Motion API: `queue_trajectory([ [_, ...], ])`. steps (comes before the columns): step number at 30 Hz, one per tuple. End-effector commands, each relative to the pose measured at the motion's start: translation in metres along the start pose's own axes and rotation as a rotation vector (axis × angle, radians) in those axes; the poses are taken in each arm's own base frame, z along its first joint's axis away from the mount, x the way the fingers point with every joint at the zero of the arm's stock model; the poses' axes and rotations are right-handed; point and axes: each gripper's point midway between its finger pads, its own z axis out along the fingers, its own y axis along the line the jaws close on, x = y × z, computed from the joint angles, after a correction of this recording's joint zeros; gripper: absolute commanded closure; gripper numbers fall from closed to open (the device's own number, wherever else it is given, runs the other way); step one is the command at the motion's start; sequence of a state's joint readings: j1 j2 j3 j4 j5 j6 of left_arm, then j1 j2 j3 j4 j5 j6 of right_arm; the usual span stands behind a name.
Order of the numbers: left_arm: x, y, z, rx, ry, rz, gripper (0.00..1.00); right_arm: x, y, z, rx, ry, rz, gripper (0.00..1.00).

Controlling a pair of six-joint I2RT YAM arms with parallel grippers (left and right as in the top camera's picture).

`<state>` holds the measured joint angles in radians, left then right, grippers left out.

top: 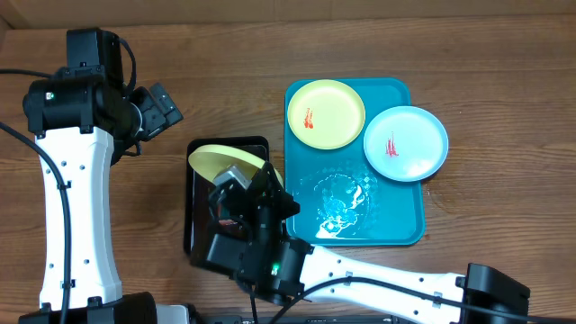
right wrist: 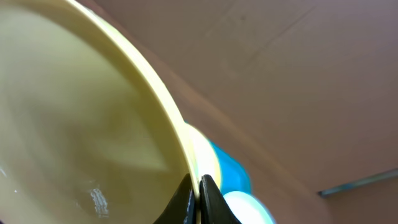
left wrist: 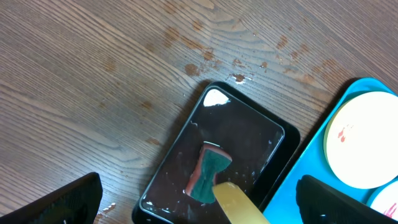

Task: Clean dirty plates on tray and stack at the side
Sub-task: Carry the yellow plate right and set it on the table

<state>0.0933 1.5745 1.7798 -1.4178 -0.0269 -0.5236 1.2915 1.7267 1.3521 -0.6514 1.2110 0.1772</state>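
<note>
The right gripper point(top: 256, 175) is clamped narrowly on the rim of a yellow-green plate point(top: 220, 162). In the right wrist view its fingers point(right wrist: 185, 200) pinch the plate's edge from both sides. The plate is tilted, above the far end of the black tray point(top: 189, 216), which lies around the middle of the table point(top: 225, 63). A green and red sponge point(left wrist: 208, 171) rests in that tray, just below the plate's edge.

Just to the right, toward the table's right edge, sits the turquoise tray point(top: 396, 207), with a water puddle point(top: 342, 202) on its near half. In its far left corner lies a second yellow-green plate point(top: 326, 113) with a red smear. A light blue plate point(top: 405, 142), also smeared, touches it and overhangs the tray's right rim.

The left gripper point(top: 160, 110) hangs just left of the black tray's far end, close to the tilted plate. Its fingers point(left wrist: 74, 199) are spread wide and hold nothing.
</note>
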Motion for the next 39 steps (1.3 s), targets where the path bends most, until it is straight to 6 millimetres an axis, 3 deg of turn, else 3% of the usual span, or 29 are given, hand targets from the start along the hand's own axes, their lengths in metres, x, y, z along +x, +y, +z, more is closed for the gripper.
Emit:
queue_trajectory([
  [1, -0.006, 0.0, -0.009, 0.007, -0.033, 0.002, 0.0, 0.004, 0.008, 0.021, -0.129, 0.092, 0.231, 0.96],
  [4, -0.006, 0.0, -0.009, 0.007, -0.033, 0.002, 0.0, 0.018, 0.023, 0.041, -0.332, 0.241, 0.342, 0.96],
  [8, -0.006, 0.0, -0.009, 0.007, -0.033, 0.002, 0.0, 0.013, 0.004, 0.05, -0.554, 0.387, 0.508, 0.96],
  [12, -0.006, 0.0, -0.009, 0.007, -0.033, 0.002, 0.0, 0.0, -0.059, 0.059, -0.664, 0.442, 0.694, 0.96],
  [15, -0.006, 0.0, -0.009, 0.007, -0.033, 0.002, 0.0, 0.015, -0.126, 0.078, -0.588, 0.492, 0.893, 0.96],
  [18, -0.006, 0.0, -0.009, 0.007, -0.033, 0.002, 0.0, 0.064, -0.199, 0.102, -0.387, 0.574, 1.082, 0.96],
  [23, -0.006, 0.0, -0.009, 0.007, -0.033, 0.002, 0.0, 0.181, -0.306, 0.119, -0.029, 0.753, 1.325, 0.96],
  [27, -0.006, 0.0, -0.009, 0.007, -0.033, 0.002, 0.0, 0.269, -0.355, 0.105, 0.192, 0.894, 1.477, 0.96],
  [29, -0.006, 0.0, -0.009, 0.007, -0.033, 0.002, 0.0, 0.313, -0.366, 0.093, 0.28, 0.97, 1.546, 0.96],
  [32, -0.006, 0.0, -0.009, 0.007, -0.033, 0.002, 0.0, 0.36, -0.363, 0.078, 0.353, 1.068, 1.615, 0.96],
  [35, -0.006, 0.0, -0.009, 0.007, -0.033, 0.002, 0.0, 0.4, -0.342, 0.066, 0.389, 1.156, 1.662, 0.96],
  [39, -0.006, 0.0, -0.009, 0.007, -0.033, 0.002, 0.0, 0.433, -0.304, 0.059, 0.393, 1.236, 1.663, 0.96],
])
